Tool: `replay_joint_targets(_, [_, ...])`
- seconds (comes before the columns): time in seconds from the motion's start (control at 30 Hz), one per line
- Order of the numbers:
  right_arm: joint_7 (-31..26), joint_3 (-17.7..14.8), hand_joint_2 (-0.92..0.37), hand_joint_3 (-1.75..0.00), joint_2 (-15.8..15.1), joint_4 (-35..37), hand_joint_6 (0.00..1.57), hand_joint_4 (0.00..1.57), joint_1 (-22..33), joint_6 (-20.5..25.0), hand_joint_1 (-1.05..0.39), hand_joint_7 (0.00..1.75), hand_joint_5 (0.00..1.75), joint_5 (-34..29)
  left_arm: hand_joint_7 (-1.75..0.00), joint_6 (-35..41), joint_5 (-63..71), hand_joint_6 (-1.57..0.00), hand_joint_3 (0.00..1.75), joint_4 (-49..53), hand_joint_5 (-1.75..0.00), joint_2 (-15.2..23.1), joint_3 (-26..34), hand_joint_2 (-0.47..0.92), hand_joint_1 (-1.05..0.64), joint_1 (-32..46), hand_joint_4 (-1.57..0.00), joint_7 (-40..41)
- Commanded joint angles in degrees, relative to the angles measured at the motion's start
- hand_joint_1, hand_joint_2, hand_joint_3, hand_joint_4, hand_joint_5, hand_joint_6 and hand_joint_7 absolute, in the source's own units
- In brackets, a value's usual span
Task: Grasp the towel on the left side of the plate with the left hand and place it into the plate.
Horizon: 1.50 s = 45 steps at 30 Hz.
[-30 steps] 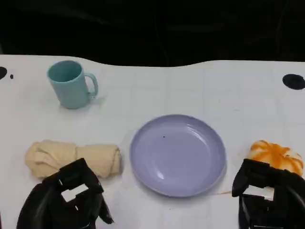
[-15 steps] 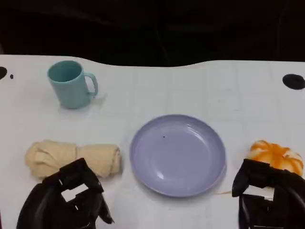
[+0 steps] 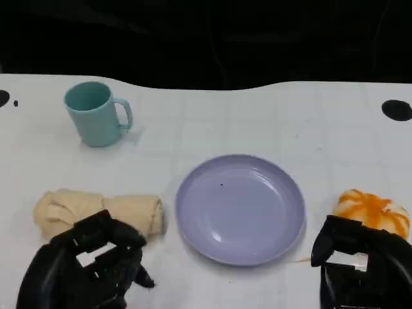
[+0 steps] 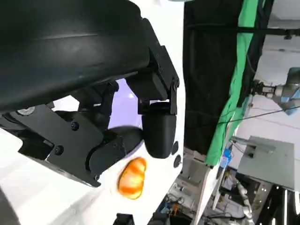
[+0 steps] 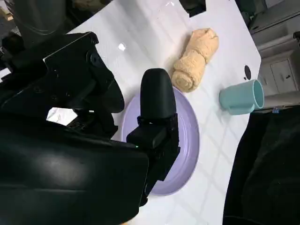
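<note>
Below: left hand [image 3: 90,267], fingers apart and empty, just beside the rolled towel [image 3: 96,212]; plate [image 3: 240,207] bare; right hand [image 3: 360,267] likewise empty.

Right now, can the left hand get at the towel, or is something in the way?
Probably yes. The left hand sits at the near side of the rolled towel with its fingers apart and holding nothing. The plate lies to the towel's right, the mug farther back, so neither stands between hand and towel.
</note>
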Motion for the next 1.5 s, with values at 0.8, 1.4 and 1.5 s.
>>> replay_joint_targets(0.8, [-0.6,1.0,-0.56,-1.43,-0.3,-0.6,0.59,0.80,-0.9,0.2,0.05,1.75,1.75,0.2,0.00,-3.2,69.3,-0.34,0.00,-0.6,-0.14,22.7,-13.0,0.85,-0.55,-14.4,-0.41,1.7])
replay_joint_targets(1.4, [-1.6,0.9,-0.55,-1.43,0.3,-2.3,0.59,0.81,-0.3,1.6,0.02,1.75,1.75,0.7,-0.01,0.6,84.2,-0.33,0.00,28.2,-0.10,21.0,-24.8,0.85,-0.52,-34.1,-0.44,-5.7])
replay_joint_targets(1.5, [-1.6,0.8,-0.55,-1.43,0.2,-2.5,0.59,0.80,-0.2,1.8,0.01,1.75,1.75,0.7,-0.02,-1.1,83.4,-0.36,0.00,35.3,-0.10,20.4,-26.2,0.85,-0.50,-36.6,-0.48,-2.4])
